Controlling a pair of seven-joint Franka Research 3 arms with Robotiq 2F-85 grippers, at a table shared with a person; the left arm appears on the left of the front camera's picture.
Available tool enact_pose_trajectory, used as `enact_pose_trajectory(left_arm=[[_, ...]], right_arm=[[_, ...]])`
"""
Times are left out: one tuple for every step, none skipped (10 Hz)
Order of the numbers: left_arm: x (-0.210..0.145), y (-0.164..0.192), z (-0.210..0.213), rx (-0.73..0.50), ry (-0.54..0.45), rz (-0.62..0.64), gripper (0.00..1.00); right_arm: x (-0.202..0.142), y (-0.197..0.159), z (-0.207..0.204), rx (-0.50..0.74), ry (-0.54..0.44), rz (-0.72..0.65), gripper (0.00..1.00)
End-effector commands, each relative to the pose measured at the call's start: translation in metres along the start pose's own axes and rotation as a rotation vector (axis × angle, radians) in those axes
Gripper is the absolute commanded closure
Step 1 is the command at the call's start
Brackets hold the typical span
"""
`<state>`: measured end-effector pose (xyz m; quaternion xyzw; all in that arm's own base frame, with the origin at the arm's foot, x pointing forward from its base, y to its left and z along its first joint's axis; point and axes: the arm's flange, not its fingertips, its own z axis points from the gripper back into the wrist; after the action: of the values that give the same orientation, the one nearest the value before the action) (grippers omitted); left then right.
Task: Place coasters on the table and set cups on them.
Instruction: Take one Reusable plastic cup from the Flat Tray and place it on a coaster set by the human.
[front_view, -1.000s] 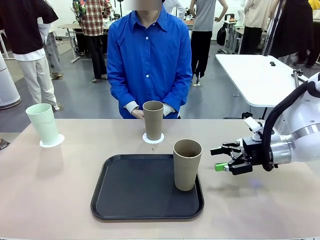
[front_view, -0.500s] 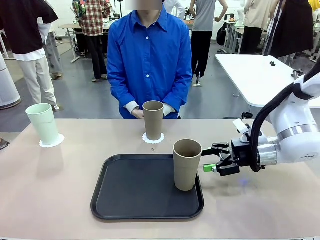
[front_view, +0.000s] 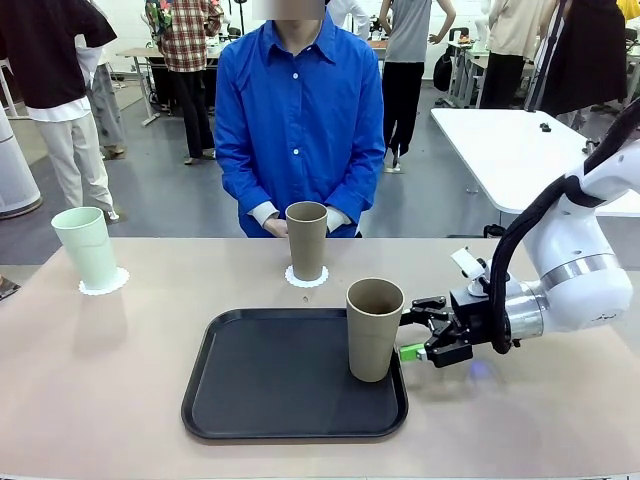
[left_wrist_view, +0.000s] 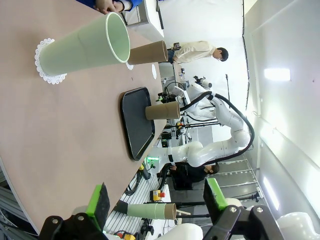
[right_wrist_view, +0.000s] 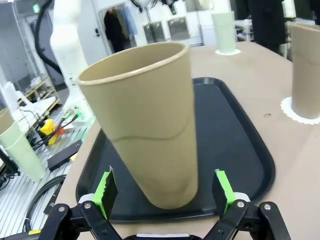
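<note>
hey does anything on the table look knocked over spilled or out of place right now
Nothing is spilled or tipped. The mint cup and one tan cup stand upright on coasters. The other tan cup stands on the black tray, no coaster under it, with the open right gripper beside it.

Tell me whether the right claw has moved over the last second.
Yes. The right claw, open, has moved toward picture left in the front view, closing on the brown cup standing on the black tray.
</note>
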<state>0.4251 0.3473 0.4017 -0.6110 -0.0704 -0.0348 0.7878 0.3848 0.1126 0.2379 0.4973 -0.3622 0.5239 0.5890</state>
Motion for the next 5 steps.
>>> enact_pose_trajectory(left_arm=[[-0.0010,-0.0011,0.0014,0.005,-0.001,0.004,0.00],[-0.0010,-0.0011,0.0014,0.005,-0.001,0.004,0.00],[-0.0010,-0.0011,0.0014,0.005,-0.001,0.004,0.00],[-0.0010,-0.0011,0.0014,0.005,-0.001,0.004,0.00],[-0.0010,-0.0011,0.0014,0.005,-0.001,0.004,0.00]], right_arm=[[-0.0035,0.0074,-0.0060,0.050,0.001,0.048,0.00],[-0.0040,0.0094,-0.0089,0.060,0.006,0.057,0.00],[-0.0039,0.0088,-0.0115,0.063,0.004,0.064,0.00],[-0.0046,0.0082,-0.0136,0.075,-0.001,0.064,0.00],[-0.0046,0.0069,-0.0149,0.077,-0.004,0.070,0.00]])
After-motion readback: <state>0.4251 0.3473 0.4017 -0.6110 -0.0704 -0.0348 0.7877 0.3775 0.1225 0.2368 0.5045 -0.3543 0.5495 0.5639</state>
